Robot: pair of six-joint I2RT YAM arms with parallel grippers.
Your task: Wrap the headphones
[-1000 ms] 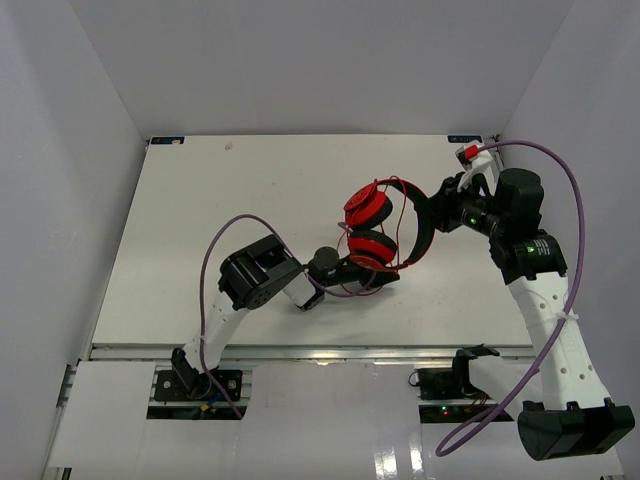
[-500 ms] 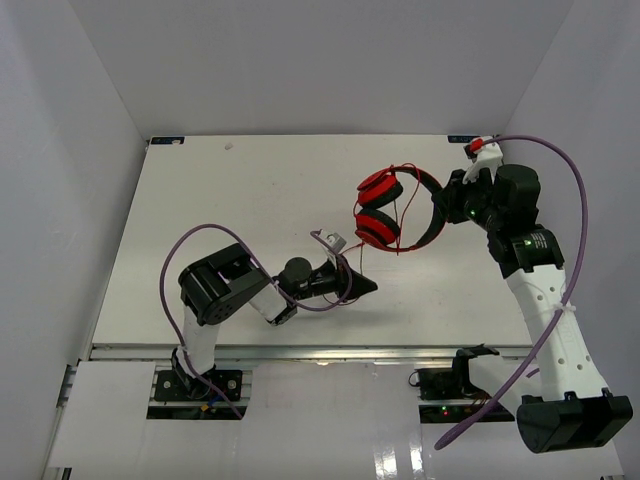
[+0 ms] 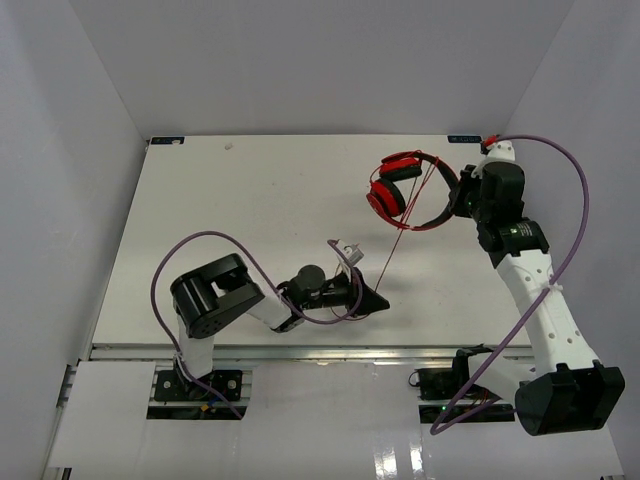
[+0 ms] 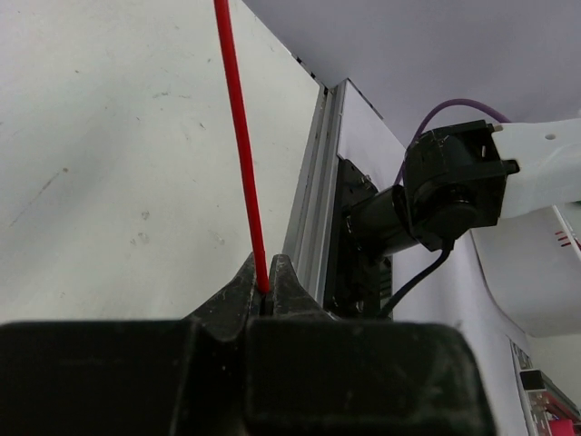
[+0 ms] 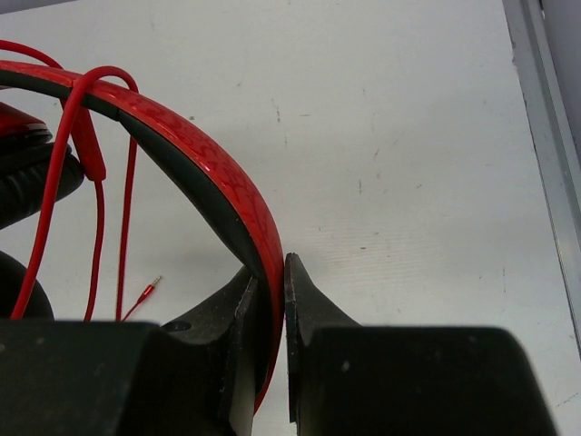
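Right pincer (image 5: 270, 269) clamps headphones (image 3: 386, 198) by headband, desk (image 3: 250, 200) edge close beside it; left pincer (image 4: 263, 274) pinches cable (image 4: 238, 136) (taut), bare desk beyond.

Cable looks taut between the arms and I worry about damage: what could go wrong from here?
1. The cable runs straight and tight from the left gripper to the headphones; further pulling may strain its joint or slip it from the pinch.
2. The right gripper clamps the headband at one spot only, so the cable's pull could twist the headphones loose.
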